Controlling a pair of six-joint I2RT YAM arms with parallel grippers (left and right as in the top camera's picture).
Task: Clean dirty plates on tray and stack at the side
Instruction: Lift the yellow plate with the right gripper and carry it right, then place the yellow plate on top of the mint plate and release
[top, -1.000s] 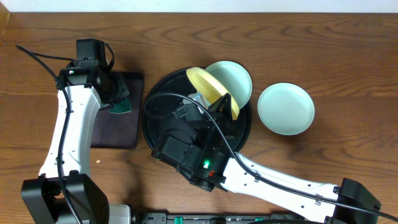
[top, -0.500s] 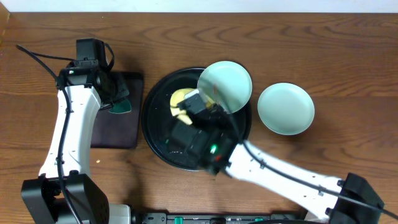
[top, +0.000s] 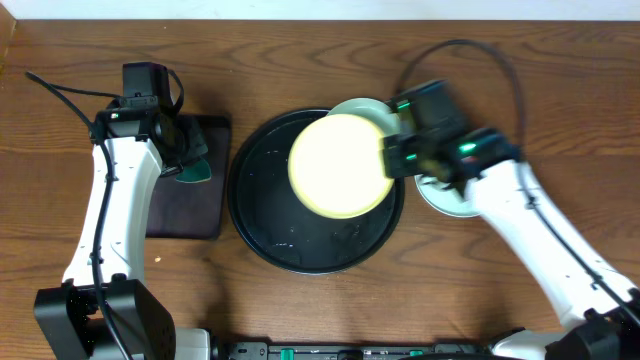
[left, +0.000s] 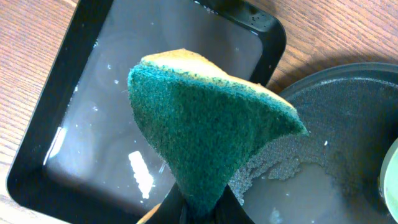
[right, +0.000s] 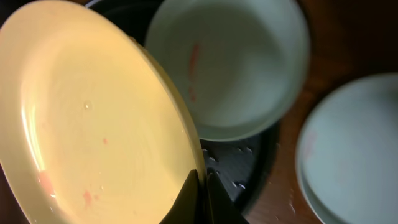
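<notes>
My right gripper (top: 392, 158) is shut on the rim of the pale yellow plate (top: 340, 165) and holds it above the round black tray (top: 262, 225). In the right wrist view the yellow plate (right: 93, 118) shows faint red specks, and the jaws (right: 200, 186) pinch its edge. A mint plate (right: 230, 62) with a red smear lies on the tray behind it, mostly hidden from overhead (top: 362, 106). A second mint plate (right: 354, 149) lies on the table to the right. My left gripper (left: 202, 208) is shut on a green sponge (left: 211, 124).
A rectangular black tray (top: 190, 205) with a few drops in it lies left of the round tray, under my left gripper; it also shows in the left wrist view (left: 81, 124). The wooden table (top: 560, 80) extends around.
My right arm has swung from the front of the tray to its right side. The yellow plate has turned from edge-on to facing up, and now covers most of the mint plate.
</notes>
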